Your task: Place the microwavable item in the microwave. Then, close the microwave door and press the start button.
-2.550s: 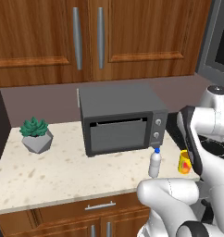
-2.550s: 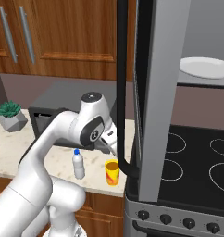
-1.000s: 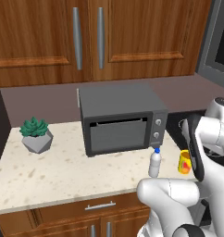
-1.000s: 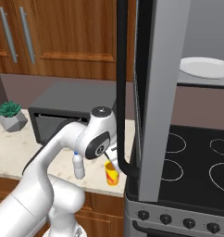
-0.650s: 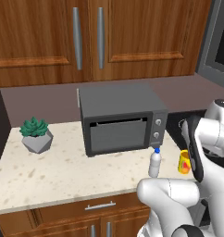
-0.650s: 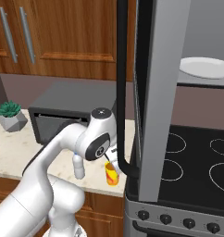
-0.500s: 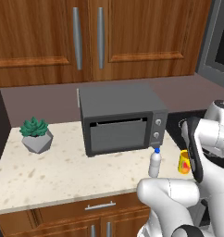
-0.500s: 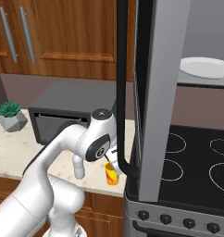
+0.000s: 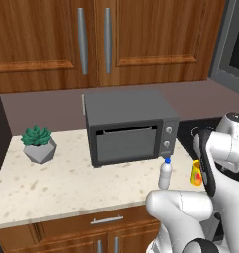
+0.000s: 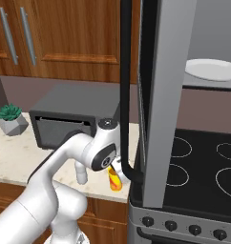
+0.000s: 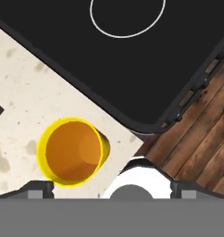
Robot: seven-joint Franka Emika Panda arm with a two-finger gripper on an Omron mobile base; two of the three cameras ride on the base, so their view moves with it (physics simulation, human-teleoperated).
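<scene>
The small yellow cup (image 11: 72, 151) with a red-orange mark stands on the pale speckled stone counter (image 9: 67, 183), close to its right edge and just beside the black stove top (image 11: 132, 60). In the hand view you look straight down into the cup and see its orange inside. The gripper (image 11: 109, 187) hangs right above it, and its two dark finger tips (image 11: 36, 189) stand wide apart with nothing between them. The cup sits nearer the left tip.

A clear white bottle with a blue cap (image 9: 165, 174) stands upright near the cup, on its left. Behind the bottle sits a dark grey toaster oven with two knobs (image 9: 129, 127). A little green plant in a grey pot (image 9: 38, 144) stands far off on the left of the counter.

The wide grey microwave door (image 10: 158, 95) with its dark handle (image 10: 126, 90) hangs open above the stove.
</scene>
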